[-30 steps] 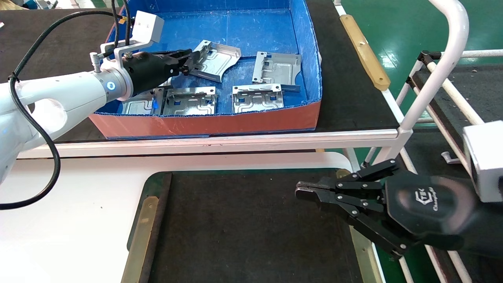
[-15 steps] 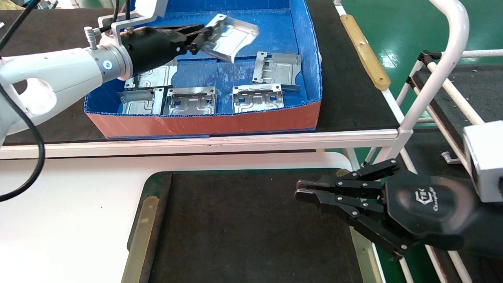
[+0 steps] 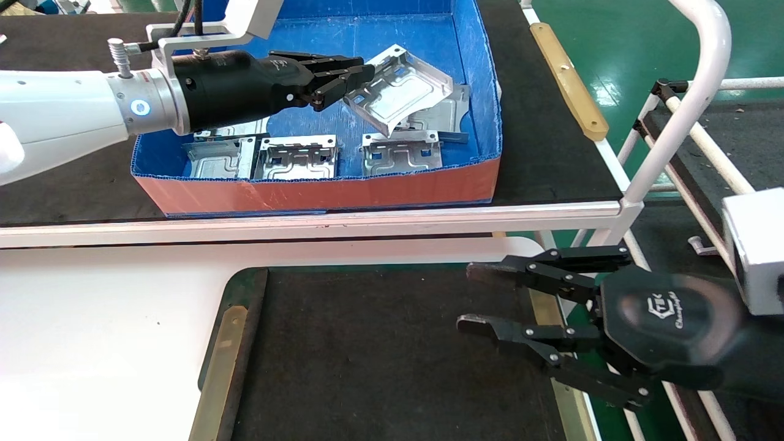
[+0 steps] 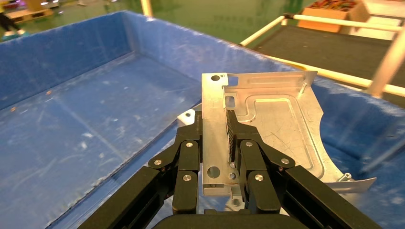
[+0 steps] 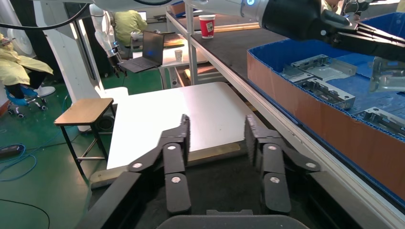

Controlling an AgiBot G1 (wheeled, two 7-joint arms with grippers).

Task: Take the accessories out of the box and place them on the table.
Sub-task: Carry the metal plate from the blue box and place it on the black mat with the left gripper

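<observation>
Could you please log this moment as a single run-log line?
left tool: shut on plate, lifted above box | right tool: open, empty, over table | plates on table: none

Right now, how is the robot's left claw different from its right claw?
The left gripper is shut on a silver plate, while the right gripper is open and holds nothing. The left gripper is up over the blue box; the right gripper hovers over the black table nearer the robot. Both are black, with two jointed fingers.
</observation>
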